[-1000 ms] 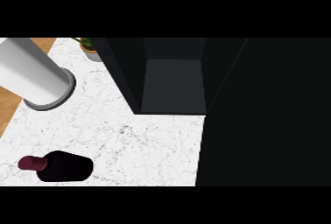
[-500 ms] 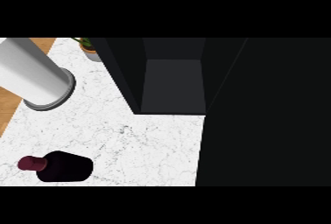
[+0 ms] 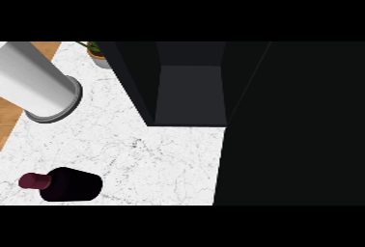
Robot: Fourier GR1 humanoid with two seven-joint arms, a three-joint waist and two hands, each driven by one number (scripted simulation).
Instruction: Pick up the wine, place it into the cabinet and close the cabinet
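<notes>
I am counting one wine bottle (image 3: 68, 184), sitting in the lower left of the frame on the white marbled counter (image 3: 143, 149); it is dark and rounded, with a burgundy cap (image 3: 34, 180) pointing left. One dark cabinet (image 3: 191, 94) is filling the upper middle, its flat grey inner panels showing and its door (image 3: 292, 125) standing open as a large black slab over the right side. One smooth, pale grey cylinder (image 3: 35, 82) is standing at the upper left, well apart from the bottle. One small potted plant (image 3: 97, 54) is peeking in just beside the cabinet's top left corner. Neither hand is showing, so I cannot tell anything about the fingers.
</notes>
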